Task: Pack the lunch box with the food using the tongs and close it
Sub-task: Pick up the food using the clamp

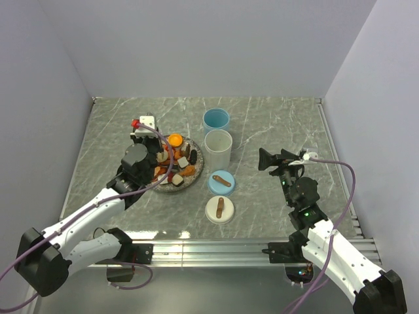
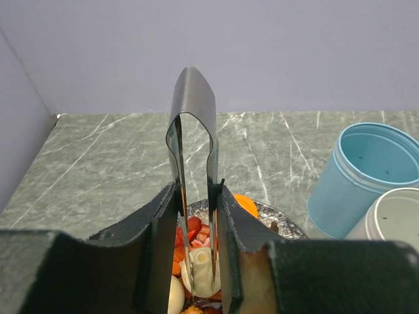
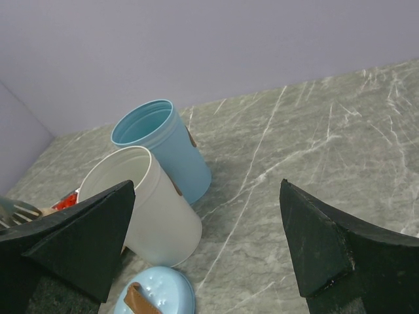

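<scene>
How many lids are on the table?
2. The blue lid lies just in front of the white cup; the white lid lies beside it, farther from the cup. Nothing suggests a hidden one.

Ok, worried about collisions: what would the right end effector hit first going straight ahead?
Probably the white cup; the wrist view shows it left of centre, so a miss is possible.
</scene>
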Controlling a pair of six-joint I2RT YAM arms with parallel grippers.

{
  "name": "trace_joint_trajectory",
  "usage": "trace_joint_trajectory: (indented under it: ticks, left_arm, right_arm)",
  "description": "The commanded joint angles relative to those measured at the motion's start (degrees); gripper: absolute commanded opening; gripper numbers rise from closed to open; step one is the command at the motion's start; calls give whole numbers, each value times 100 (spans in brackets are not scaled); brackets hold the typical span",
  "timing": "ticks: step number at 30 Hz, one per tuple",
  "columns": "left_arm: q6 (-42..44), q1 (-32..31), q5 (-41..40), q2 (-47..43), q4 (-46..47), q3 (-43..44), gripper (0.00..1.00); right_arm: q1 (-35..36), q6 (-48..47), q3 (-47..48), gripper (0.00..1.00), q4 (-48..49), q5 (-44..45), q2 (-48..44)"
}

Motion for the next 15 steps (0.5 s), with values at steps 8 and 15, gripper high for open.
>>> trace_joint_trajectory:
  ticks: [8, 15]
  left_arm:
    - [104, -314, 436, -272, -97, 664, 9]
    - [412, -955, 559, 10, -360, 1482, 8]
  right_arm:
    - [-45, -56, -53, 98, 217, 9, -59]
    - [-36, -29, -53, 98, 208, 79, -86]
